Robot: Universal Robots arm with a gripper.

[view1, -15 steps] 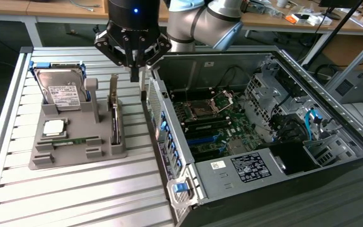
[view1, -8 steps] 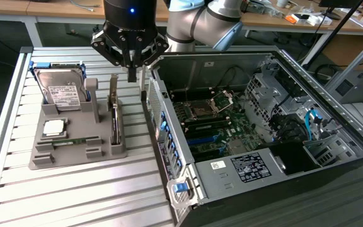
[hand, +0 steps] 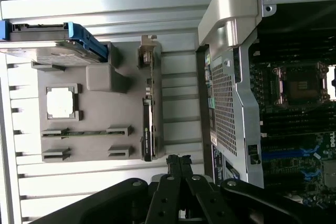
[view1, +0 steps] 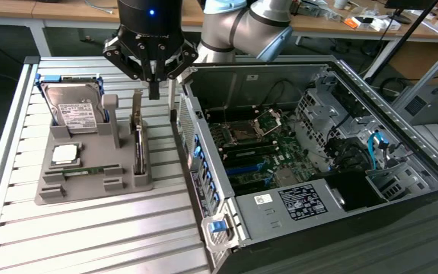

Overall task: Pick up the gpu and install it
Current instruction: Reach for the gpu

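Above the grey holder [view1: 74, 191] on the surface [view1: 89, 240], my hand [view1: 153, 91] hangs clenched and empty over the gpu [view1: 137, 145] standing on edge, so descending could ram its top edge or clip the case wall [view1: 191, 123] just beside.

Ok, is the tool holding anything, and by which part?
Nothing is held: the tool is shut and empty, near the gpu standing in the grey tray.
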